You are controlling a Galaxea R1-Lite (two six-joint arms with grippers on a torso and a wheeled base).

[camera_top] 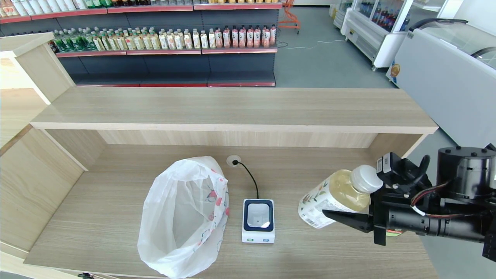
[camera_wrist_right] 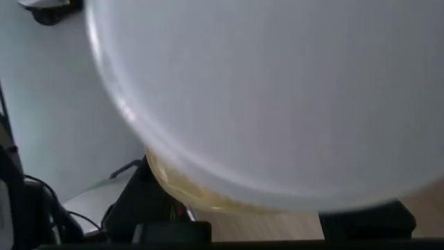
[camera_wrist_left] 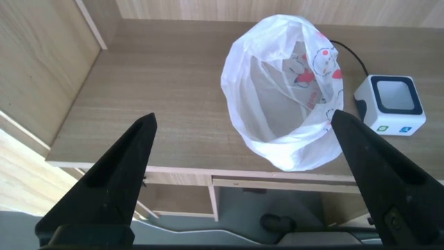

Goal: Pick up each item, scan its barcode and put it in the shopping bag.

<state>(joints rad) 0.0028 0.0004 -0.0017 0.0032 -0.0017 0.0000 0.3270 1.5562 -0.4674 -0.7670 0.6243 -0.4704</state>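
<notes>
Closest in is the bottle (camera_wrist_right: 277,90), hard up against the right wrist camera, showing what seems to be its white cap and a rim of pale yellow drink. In the head view the right hand (camera_top: 341,209) is clamped on this bottle (camera_top: 333,197). One black finger (camera_top: 348,219) runs along its underside; the other is hidden behind it. The bottle lies tilted in the grip, cap back toward the wrist and labelled base pointing away from the hand, with a barcode near that end.

Just past the base, to the hand's left, the scanner (camera_top: 258,220) sits on the bench (camera_top: 97,217), window up. Its black cable (camera_top: 250,176) runs to a port farther back. Beyond the scanner, farther from that hand, the white bag (camera_top: 186,217) stands with its mouth open.

The left hand (camera_wrist_left: 243,117) hangs over the bench's near edge, fingers (camera_wrist_left: 111,180) spread wide apart. The bag (camera_wrist_left: 284,90) lies ahead between them, and the scanner (camera_wrist_left: 390,103) is beside it, toward the right hand.
</notes>
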